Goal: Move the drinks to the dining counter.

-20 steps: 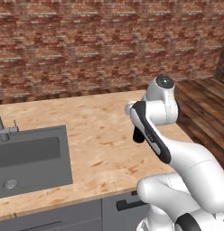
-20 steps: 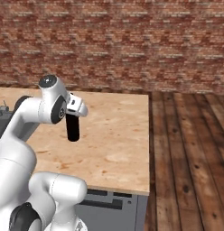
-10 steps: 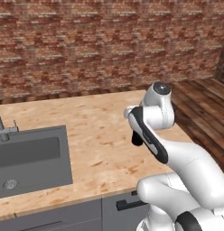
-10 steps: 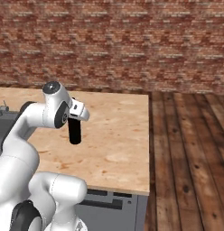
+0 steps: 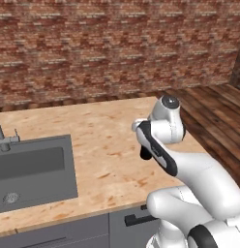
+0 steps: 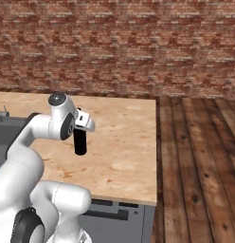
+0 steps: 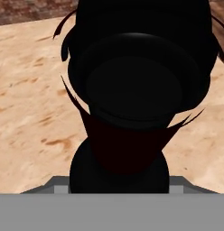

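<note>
The gripper (image 6: 81,124) is holding the black wine bottle (image 6: 80,143) by its upper part, the jaws partly closed around it, and the bottle is hanging upright over the light wood top of the dining counter (image 6: 124,142), near its right end and well apart from the sink (image 5: 32,169). From the right base view the bottle's foot seems to be close to the wood, but I cannot tell if it is touching. To do this step well, the arm should be lowering straight down, keeping the bottle vertical, and opening only when the base is resting flat, away from the counter edge.
</note>
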Available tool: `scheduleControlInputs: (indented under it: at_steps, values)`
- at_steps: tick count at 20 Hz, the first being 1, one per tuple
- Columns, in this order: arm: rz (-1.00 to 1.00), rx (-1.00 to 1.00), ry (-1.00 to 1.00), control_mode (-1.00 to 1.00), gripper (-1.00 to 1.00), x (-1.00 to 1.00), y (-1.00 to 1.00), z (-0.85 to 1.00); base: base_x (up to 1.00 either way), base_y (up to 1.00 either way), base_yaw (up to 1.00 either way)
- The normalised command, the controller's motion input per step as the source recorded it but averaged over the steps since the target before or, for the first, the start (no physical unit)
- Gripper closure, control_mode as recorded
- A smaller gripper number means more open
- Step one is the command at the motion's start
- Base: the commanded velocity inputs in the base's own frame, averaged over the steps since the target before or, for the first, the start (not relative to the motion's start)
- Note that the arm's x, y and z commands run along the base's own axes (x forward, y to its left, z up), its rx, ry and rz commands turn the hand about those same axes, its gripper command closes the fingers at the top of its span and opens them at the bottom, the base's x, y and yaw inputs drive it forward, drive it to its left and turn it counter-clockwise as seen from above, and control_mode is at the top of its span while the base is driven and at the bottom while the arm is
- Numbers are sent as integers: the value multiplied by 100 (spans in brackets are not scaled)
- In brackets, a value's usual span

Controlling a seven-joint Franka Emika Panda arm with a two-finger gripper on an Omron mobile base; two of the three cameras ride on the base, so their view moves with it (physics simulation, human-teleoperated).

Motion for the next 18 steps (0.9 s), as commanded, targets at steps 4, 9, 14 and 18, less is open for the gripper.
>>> scheduleControlInputs:
  at_steps: [4, 9, 14, 18]
  values:
    - [0, 0, 0, -100, 100, 10, 0, -25, 0, 0, 0]
    - [0, 0, 0, -100, 100, 9, 0, -26, 0, 0, 0]
    - [-1, 0, 0, -100, 100, 2, 0, -25, 0, 0, 0]
    - [-2, 0, 0, -100, 100, 0, 0, -27, 0, 0, 0]
